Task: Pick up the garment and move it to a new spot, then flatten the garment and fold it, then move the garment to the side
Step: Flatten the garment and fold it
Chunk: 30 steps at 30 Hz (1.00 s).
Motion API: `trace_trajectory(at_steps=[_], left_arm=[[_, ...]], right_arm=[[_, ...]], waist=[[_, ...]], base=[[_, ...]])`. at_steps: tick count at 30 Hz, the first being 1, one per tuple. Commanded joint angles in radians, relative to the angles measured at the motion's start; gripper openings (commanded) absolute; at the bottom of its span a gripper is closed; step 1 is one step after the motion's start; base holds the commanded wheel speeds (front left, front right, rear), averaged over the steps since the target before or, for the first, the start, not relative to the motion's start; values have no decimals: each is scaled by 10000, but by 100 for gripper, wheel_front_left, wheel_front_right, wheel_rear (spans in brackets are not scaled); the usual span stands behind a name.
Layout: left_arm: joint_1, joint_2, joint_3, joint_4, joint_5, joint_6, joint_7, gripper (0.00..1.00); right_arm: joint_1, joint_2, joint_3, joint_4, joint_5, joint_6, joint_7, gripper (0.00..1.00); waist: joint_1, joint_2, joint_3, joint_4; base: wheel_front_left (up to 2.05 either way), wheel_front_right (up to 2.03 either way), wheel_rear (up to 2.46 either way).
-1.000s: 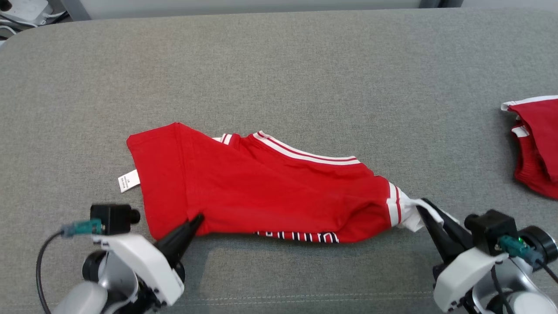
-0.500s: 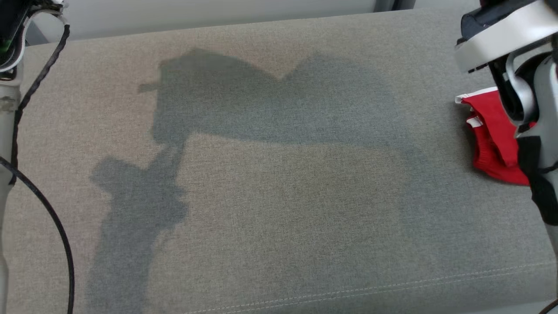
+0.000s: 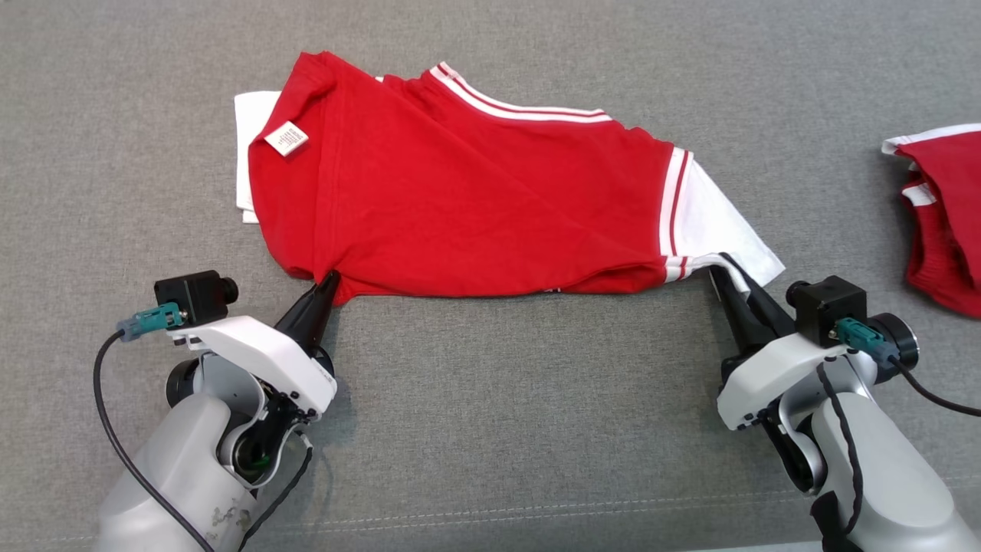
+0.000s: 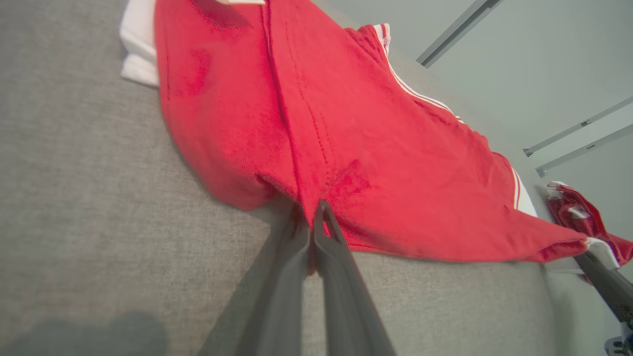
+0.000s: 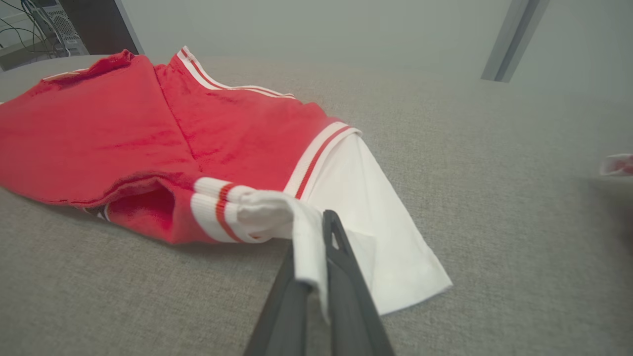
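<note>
The garment (image 3: 475, 192) is a red shirt with white sleeves and red-and-white stripes, lying spread across the grey cushioned surface (image 3: 490, 429). A white label shows near its left end. My left gripper (image 3: 328, 280) is shut on the garment's near left red edge (image 4: 316, 198). My right gripper (image 3: 720, 270) is shut on the white sleeve cloth at the near right corner (image 5: 306, 222). A little white cloth drapes over the right fingers in the right wrist view. The garment's underside is hidden.
A second red garment with white trim (image 3: 943, 222) lies bunched at the right edge of the surface. The grey surface runs bare in front of the shirt, between my two arms, with a seam near the front edge (image 3: 536, 510).
The garment was lifted out of the head view half a second ago and now lies farther back on the surface, more spread out, with the white sleeves showing. Both grippers stay shut on it.
</note>
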Motion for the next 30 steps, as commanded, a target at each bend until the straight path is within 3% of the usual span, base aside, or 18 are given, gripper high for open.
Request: trace_trajectory(at_steps=[1, 13, 14, 15, 17, 19, 22, 29, 30], left_arm=[[-212, 341, 280, -97, -112, -64, -283, 0], [-203, 644, -483, -147, -645, -73, -664, 0], [-172, 673, -520, -107, -643, -73, -718, 41], [-145, 696, -544, -50, -606, -73, -794, 100], [-96, 792, -644, 39, -346, 26, -1003, 100], [14, 979, -710, 56, 52, 455, -1355, 100], [468, 1435, -670, -465, 978, 1804, -2139, 100], [2071, 2180, -284, -2931, 2349, 3920, -2472, 100], [2071, 2180, -284, -2931, 2349, 3920, -2472, 100]], right_arm=[[58, -27, -16, -220, 74, -32, -244, 0], [354, 16, -64, -320, -120, -32, -274, 0], [412, 25, -29, -366, -129, -32, -261, 0], [483, 39, 22, -408, -108, -32, -216, 0], [618, 27, 85, -510, -112, -32, -170, 0], [774, 39, 153, -606, -99, -32, -132, 0], [1044, 23, 114, -790, -105, -32, -88, 0], [1507, 60, -61, -1053, -239, -32, 28, 0], [1507, 60, -61, -1053, -239, -32, 28, 0]], waist=[[0, 0, 142, 82], [0, 0, -138, 235], [0, 0, -177, 242], [0, 0, -211, 252], [0, 0, -271, 277], [0, 0, -342, 297], [0, 0, -475, 409], [0, 0, -812, 602], [0, 0, -812, 602]], base=[[0, 0, 0], [0, 0, 0], [0, 0, 0], [0, 0, 0], [0, 0, 0], [0, 0, 0], [0, 0, 0], [0, 0, 0], [0, 0, 0]])
